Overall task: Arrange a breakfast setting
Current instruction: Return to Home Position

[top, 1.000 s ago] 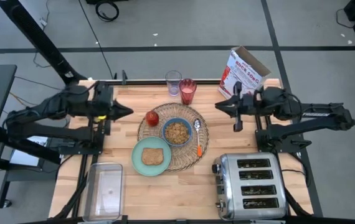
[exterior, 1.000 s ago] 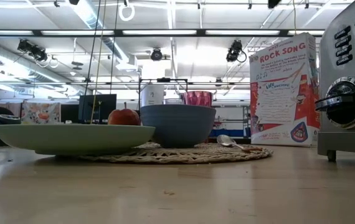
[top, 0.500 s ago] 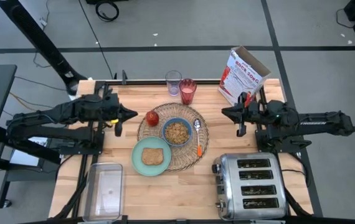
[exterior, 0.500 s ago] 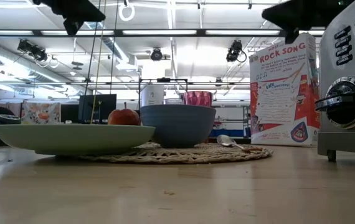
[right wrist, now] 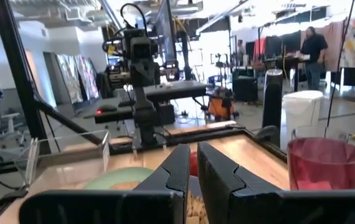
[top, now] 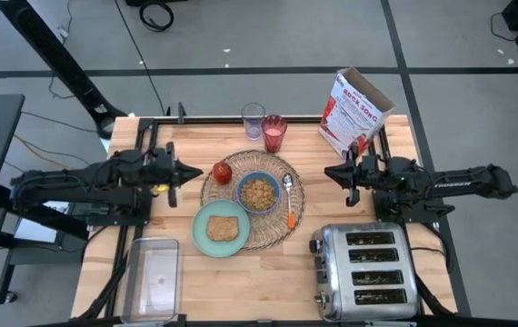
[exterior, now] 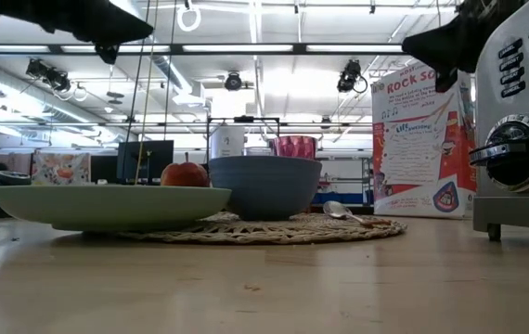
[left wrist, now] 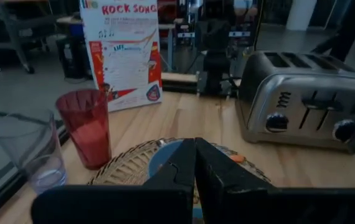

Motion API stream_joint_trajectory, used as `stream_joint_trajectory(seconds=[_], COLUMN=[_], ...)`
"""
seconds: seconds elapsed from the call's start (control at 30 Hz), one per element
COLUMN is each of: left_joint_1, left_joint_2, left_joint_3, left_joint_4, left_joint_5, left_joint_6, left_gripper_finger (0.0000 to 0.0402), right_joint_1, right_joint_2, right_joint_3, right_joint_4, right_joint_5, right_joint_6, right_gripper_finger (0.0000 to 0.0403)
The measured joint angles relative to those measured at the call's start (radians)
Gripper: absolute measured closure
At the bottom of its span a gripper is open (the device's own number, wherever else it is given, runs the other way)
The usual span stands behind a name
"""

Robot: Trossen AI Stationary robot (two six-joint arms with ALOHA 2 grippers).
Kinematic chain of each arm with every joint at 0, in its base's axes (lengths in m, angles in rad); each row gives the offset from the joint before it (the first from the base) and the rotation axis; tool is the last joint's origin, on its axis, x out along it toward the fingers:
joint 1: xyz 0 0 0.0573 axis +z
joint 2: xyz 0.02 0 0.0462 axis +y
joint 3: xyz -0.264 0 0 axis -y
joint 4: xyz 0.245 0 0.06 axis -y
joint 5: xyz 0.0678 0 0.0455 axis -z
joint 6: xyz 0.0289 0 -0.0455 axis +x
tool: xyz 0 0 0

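Observation:
On the round woven placemat (top: 252, 202) rest the blue bowl (top: 258, 193) of cereal, the red apple (top: 222, 172), the orange-handled spoon (top: 289, 203) and part of the mint-green plate (top: 221, 228), which carries a toast slice (top: 222, 228). The red-filled glass (top: 273, 133) stands on the table just beyond the mat. My left gripper (top: 195, 173) hangs shut above the table, left of the apple, pointing at the mat. My right gripper (top: 329, 173) hovers right of the spoon, fingers nearly together with only a thin slit (right wrist: 193, 163) and nothing in it.
An empty clear glass (top: 253, 119) stands beside the red one. A cereal box (top: 354, 109) is at the far right, a chrome toaster (top: 364, 272) at the near right, and a clear plastic container (top: 153, 277) at the near left.
Both arms have come down toward the table, entering the low view from above. My right gripper has also drawn back a little toward the table's right edge. The setting on the mat has stayed as it was.

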Motion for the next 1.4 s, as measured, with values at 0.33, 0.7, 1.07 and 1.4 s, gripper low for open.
stream_joint_trajectory(seconds=[0.33,0.7,1.07,1.4], left_joint_1=[-0.030,-0.030,-0.030,-0.030], left_joint_2=[-0.235,-0.275,-0.276,-0.282], left_joint_3=[-0.088,-0.094,-0.094,-0.305], left_joint_4=[0.035,-0.054,-0.034,0.229], left_joint_5=[-0.006,0.036,0.037,-0.004], left_joint_6=[0.053,0.082,0.025,0.014], left_gripper_finger=[0.0390,0.0390,0.0390,0.0390], right_joint_1=[0.032,0.031,0.031,0.031], right_joint_2=[-0.197,-0.431,-0.435,-0.435], right_joint_3=[0.002,-0.021,-0.148,-0.149], right_joint_4=[-0.175,-0.350,-0.236,-0.387], right_joint_5=[0.009,-0.038,-0.064,-0.060], right_joint_6=[-0.029,-0.018,0.088,0.087], right_gripper_finger=[0.0362,0.0362,0.0362,0.0362])
